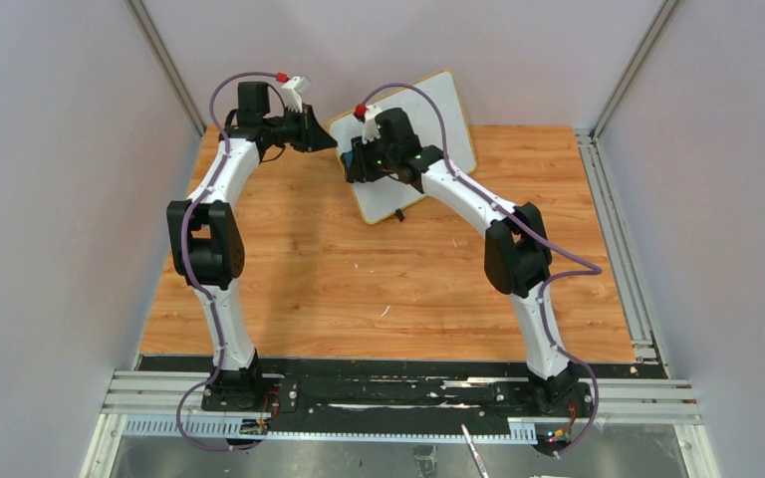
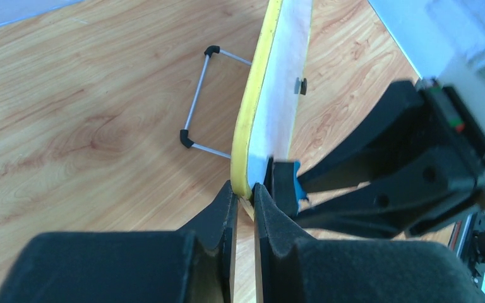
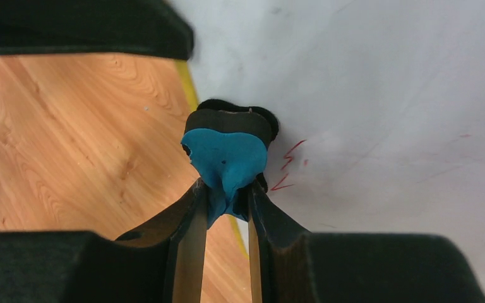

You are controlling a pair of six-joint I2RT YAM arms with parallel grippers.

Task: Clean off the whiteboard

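The whiteboard [image 1: 438, 115] stands tilted at the back of the table, white with a yellowish frame. My left gripper [image 1: 321, 139] is shut on its left edge, the frame [image 2: 247, 126] pinched between the jaws [image 2: 245, 197]. My right gripper [image 1: 351, 164] is shut on the blue eraser [image 3: 226, 161], whose black felt side presses on the board face near its left edge. Small red marks [image 3: 289, 165] remain just right of the eraser on the white surface [image 3: 379, 95]. The eraser also shows in the left wrist view [image 2: 285, 183].
A wire stand [image 2: 197, 101] sticks out behind the board onto the wooden table [image 1: 379, 289]. Grey walls close in the left, back and right. A metal rail [image 1: 618, 229] runs along the table's right side.
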